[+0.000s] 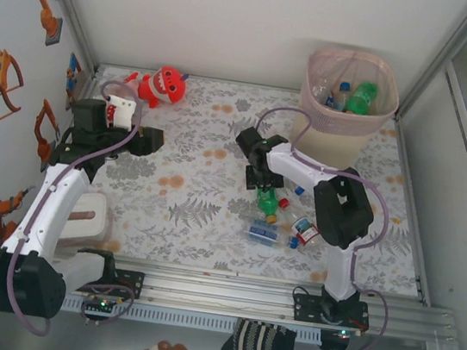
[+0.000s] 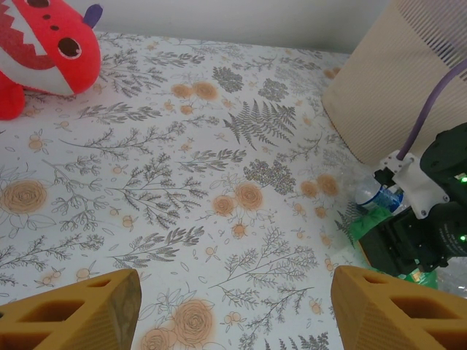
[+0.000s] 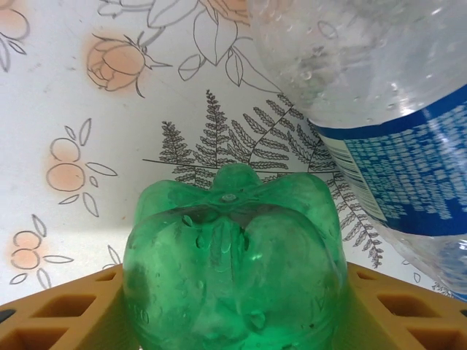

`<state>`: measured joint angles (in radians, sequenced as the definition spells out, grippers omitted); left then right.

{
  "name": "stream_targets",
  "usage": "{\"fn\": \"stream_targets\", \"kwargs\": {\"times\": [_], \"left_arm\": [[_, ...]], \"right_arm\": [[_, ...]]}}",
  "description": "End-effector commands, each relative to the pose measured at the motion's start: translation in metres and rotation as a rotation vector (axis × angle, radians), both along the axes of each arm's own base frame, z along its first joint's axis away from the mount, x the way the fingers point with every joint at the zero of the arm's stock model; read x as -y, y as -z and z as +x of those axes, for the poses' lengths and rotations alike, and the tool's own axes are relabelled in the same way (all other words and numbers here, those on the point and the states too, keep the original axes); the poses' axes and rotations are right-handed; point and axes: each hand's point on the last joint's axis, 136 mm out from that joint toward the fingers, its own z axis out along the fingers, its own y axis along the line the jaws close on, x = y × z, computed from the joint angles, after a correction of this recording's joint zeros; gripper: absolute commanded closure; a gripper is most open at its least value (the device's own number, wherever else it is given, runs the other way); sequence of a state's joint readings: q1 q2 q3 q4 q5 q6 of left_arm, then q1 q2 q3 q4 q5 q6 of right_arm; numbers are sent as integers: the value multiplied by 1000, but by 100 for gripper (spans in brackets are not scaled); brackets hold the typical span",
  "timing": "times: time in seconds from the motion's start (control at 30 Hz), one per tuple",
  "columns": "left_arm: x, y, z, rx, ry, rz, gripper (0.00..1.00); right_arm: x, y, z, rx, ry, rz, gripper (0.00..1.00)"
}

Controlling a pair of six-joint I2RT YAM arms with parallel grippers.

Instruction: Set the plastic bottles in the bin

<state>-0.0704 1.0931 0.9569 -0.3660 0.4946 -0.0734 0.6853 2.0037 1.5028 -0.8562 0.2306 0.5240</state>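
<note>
My right gripper (image 1: 261, 179) is closing on a green plastic bottle (image 1: 267, 201) low over the flowered table; in the right wrist view the bottle's base (image 3: 233, 255) sits between the yellow fingers (image 3: 58, 313). A clear bottle with a blue label (image 3: 394, 117) lies right beside it. More bottles (image 1: 265, 233) lie in front of the right arm. The bin (image 1: 347, 113), pink mesh above and beige below, stands at the far right with a green bottle (image 1: 362, 97) and clear ones inside. My left gripper (image 2: 233, 313) hangs open over bare table, nothing between its fingers.
A red plush toy (image 1: 163, 85) lies at the far left, also in the left wrist view (image 2: 44, 44). A white block (image 1: 88, 217) sits by the left arm's base. The enclosure walls close in on the table. The bin's beige wall (image 2: 398, 80) rises beyond the right gripper (image 2: 416, 240).
</note>
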Motion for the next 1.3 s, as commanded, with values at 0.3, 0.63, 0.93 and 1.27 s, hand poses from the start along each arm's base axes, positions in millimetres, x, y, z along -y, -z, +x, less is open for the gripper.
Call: {"fn": "stream_targets", "kwargs": {"times": [0.3, 0.63, 0.93, 1.27], "left_arm": [[1, -8, 0, 26, 10, -14, 31], [2, -9, -1, 30, 11, -16, 31], [2, -11, -2, 34, 11, -18, 31], [0, -12, -2, 41, 7, -12, 31]], "right_arm": [[-22, -106, 30, 238, -11, 152, 41], [-43, -223, 51, 466, -38, 432, 42], [-15, -355, 85, 790, 27, 716, 45], [108, -432, 146, 1168, 427, 895, 49]]}}
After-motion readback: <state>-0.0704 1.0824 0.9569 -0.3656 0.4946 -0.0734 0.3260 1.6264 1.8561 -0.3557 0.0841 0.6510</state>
